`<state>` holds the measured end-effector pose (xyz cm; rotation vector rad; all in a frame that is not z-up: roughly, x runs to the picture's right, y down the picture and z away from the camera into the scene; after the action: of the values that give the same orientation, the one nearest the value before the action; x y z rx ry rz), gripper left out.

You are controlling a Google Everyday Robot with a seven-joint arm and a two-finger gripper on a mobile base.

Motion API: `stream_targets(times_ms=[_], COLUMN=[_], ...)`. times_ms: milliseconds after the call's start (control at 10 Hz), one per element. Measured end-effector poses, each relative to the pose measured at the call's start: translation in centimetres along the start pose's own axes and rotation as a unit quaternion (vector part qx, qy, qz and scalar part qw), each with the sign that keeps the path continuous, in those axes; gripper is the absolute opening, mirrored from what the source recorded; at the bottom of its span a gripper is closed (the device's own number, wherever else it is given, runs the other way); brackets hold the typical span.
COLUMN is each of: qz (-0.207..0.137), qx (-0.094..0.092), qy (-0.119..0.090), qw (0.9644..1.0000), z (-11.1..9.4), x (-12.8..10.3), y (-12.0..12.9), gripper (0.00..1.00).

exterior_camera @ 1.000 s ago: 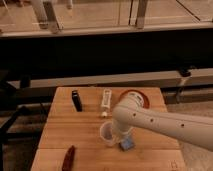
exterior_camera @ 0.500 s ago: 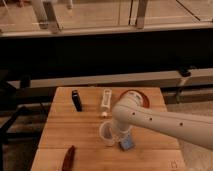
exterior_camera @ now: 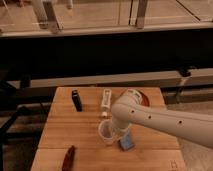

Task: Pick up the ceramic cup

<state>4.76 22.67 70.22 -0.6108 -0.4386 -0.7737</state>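
The ceramic cup (exterior_camera: 105,132) is small, pale and upright on the wooden table (exterior_camera: 65,127), near the middle front. My white arm reaches in from the right and bends down over it. My gripper (exterior_camera: 117,131) sits at the cup's right side, mostly hidden under the arm's wrist. Whether it touches the cup does not show.
A flat blue object (exterior_camera: 127,144) lies just right of the cup under the arm. An orange-red bowl (exterior_camera: 144,99) is partly hidden behind the arm. A white bar (exterior_camera: 106,98) and a black block (exterior_camera: 76,100) lie at the back. A dark red object (exterior_camera: 68,157) lies front left.
The arm's wrist has shifted slightly sideways. The cup and the other objects have not moved.
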Motion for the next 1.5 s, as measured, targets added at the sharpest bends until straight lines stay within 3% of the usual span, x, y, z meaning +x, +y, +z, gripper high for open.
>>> stream_targets(times_ms=[1500], qz=[-0.002], qx=[0.000], qy=[0.000], qw=[1.0000], z=[-2.2], x=[0.4], y=[-1.3], gripper=[0.01])
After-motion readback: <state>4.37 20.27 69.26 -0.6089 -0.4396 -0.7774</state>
